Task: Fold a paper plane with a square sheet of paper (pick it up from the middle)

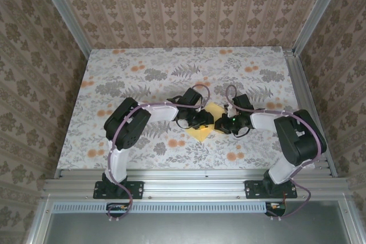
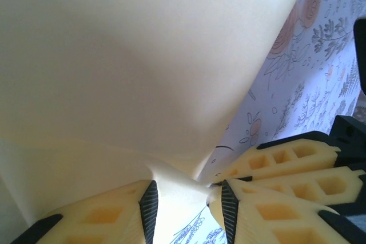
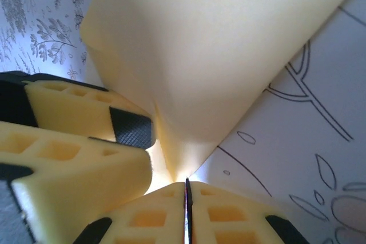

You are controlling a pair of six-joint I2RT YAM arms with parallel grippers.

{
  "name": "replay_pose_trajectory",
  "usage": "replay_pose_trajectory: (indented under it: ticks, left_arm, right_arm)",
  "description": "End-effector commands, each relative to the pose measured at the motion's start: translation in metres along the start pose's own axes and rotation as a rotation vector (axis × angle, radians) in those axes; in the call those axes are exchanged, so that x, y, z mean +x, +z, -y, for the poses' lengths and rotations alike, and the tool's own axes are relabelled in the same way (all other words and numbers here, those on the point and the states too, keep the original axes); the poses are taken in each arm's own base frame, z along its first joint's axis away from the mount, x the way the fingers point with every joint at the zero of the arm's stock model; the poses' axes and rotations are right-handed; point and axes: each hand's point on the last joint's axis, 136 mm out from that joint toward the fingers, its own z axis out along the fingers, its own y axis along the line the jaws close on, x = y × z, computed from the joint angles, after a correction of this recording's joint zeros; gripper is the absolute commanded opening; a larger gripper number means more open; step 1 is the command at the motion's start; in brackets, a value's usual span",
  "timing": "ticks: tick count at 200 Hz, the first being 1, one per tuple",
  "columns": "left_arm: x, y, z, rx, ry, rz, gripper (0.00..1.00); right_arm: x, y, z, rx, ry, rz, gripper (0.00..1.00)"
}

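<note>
— Two pincers meet at the middle of the top view. Where is the paper?

— The paper (image 1: 201,134) sits mid-frame on the flowered counter (image 1: 143,72), right between them. One yellow corner shows below the pincers and another above.

— What is the left pincer doing?

— In the left wrist view the left pincer (image 2: 186,210) is at the bottom edge, released. Its pads (image 2: 148,210) stand apart, and the printed cloth (image 2: 320,55) shows through the gap. A crumpled tip of the paper comes down between them and touches the left-hand pad. Whether it touches the other pad I cannot tell.

— What else is in that view?

— The paper covers the upper left as a raised, bowed surface. The cloth runs down the right side. The other pincer's yellow fingers lie at centre right.

— How is the right pincer?

— In the right wrist view the right pincer (image 3: 186,192) is at bottom centre, clenched on the paper. Only a thin dark seam shows between its fingers, and the paper narrows down into that seam. From there the paper rises to the top of the frame, off the cloth at lower right. The left pincer's spread fingers fill the left edge, with one dark pad just beside the paper.
</note>
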Motion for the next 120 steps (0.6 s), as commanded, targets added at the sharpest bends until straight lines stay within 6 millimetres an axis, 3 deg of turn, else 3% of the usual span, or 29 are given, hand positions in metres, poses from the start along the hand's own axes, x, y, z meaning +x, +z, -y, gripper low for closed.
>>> replay_pose_trajectory:
  ticks: [1,75,120]
  left_arm:
    - [0.009,0.010,-0.026,-0.065,-0.033,-0.002,0.40]
    - [0.008,0.002,-0.018,-0.027,-0.025,0.028,0.38]
    - [0.008,-0.001,-0.018,-0.012,-0.040,0.040,0.31]
  right_arm:
    - [0.004,-0.012,-0.008,-0.018,-0.020,0.010,0.13]
    - [0.005,-0.011,-0.036,-0.250,0.099,0.044,0.03]
    - [0.002,-0.001,-0.029,-0.259,0.169,0.080,0.00]
